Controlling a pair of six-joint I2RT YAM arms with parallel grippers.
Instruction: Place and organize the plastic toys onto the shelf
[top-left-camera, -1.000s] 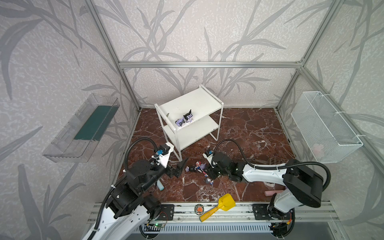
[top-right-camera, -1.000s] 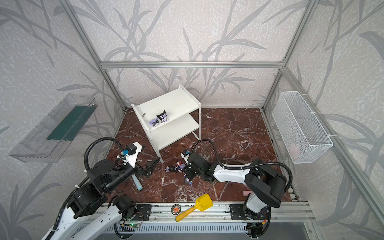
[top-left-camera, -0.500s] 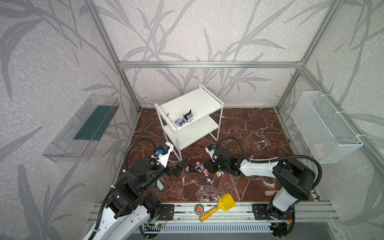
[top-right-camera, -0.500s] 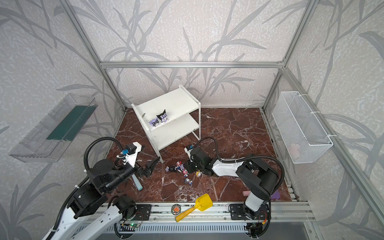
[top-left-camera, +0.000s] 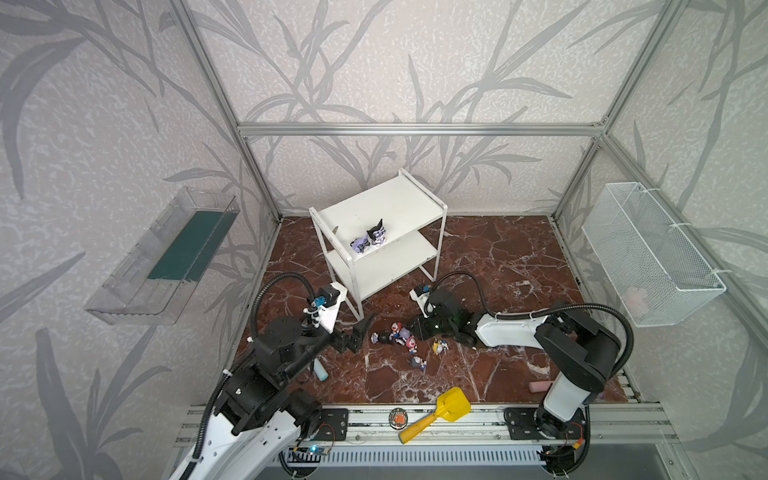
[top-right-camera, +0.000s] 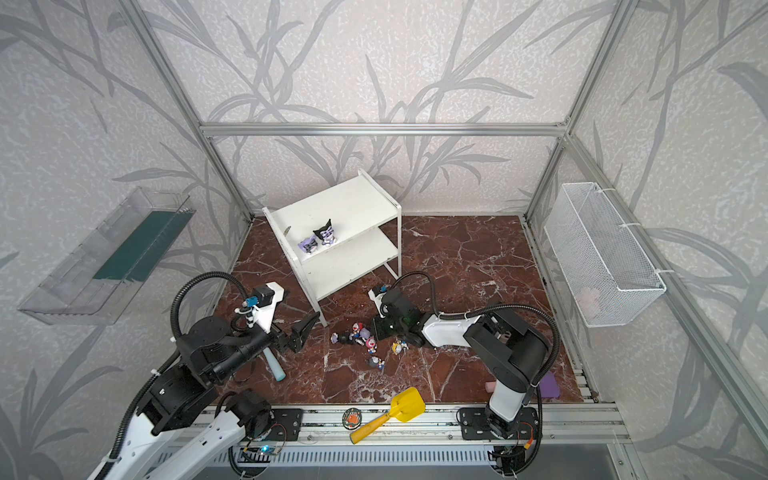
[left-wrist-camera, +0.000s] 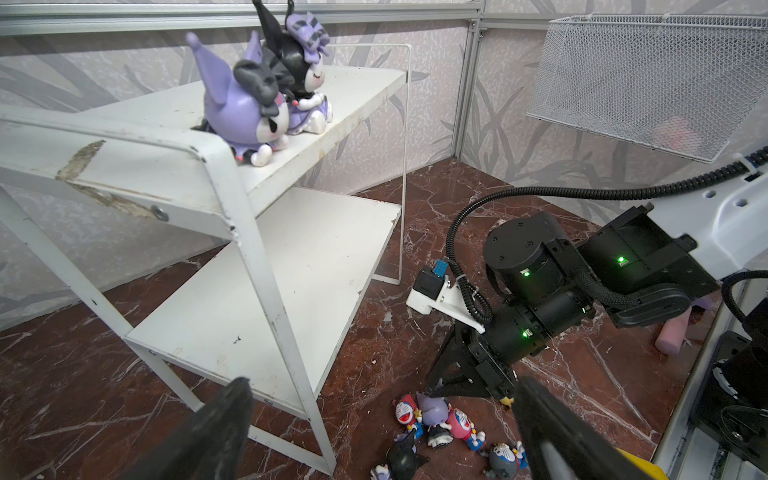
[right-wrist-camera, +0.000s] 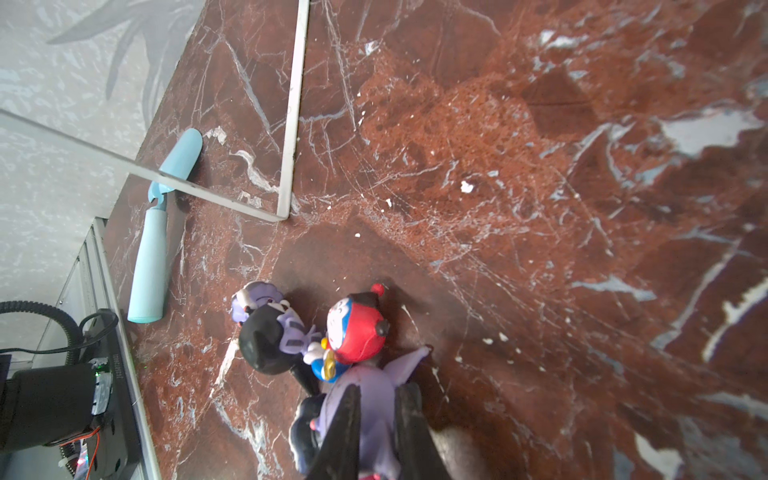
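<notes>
My right pincer (right-wrist-camera: 380, 392) is down among the loose toys on the desk (top-left-camera: 498, 257). Its two fingers stand close together, with the lilac figurine (right-wrist-camera: 399, 363) pinched between them. That figurine sits low on the desk in front of the shelf (top-left-camera: 386, 208), toward the middle. It touches a red-headed figurine (right-wrist-camera: 357, 328), which in turn rests against a black-headed figurine (right-wrist-camera: 266, 345). Close by, in a top view, lie a pink-headed figurine (top-left-camera: 410, 342), a yellow-headed figurine (top-left-camera: 438, 347) and a grey-headed figurine (top-left-camera: 417, 362), the last two a little apart from the cluster.

My left pincer (top-left-camera: 360, 333) is spread wide with nothing in it. It is just beside the shelf's near corner leg and next to the cluster.

The shelf stands toward the back left of the desk. Its upper board carries two toys at the front edge, side by side and touching: a lilac pointed-ear toy (left-wrist-camera: 243, 108) and a black-eared toy (left-wrist-camera: 297, 70) with a purple bow.

On the left wall hangs the clear tray (top-left-camera: 158, 266), with a dark green strip (top-left-camera: 187, 245) inside it. On the right wall hangs the white mesh basket (top-left-camera: 652, 257). Something pale pink (top-left-camera: 636, 297) lies at its near end, too blurred for me to name.
</notes>
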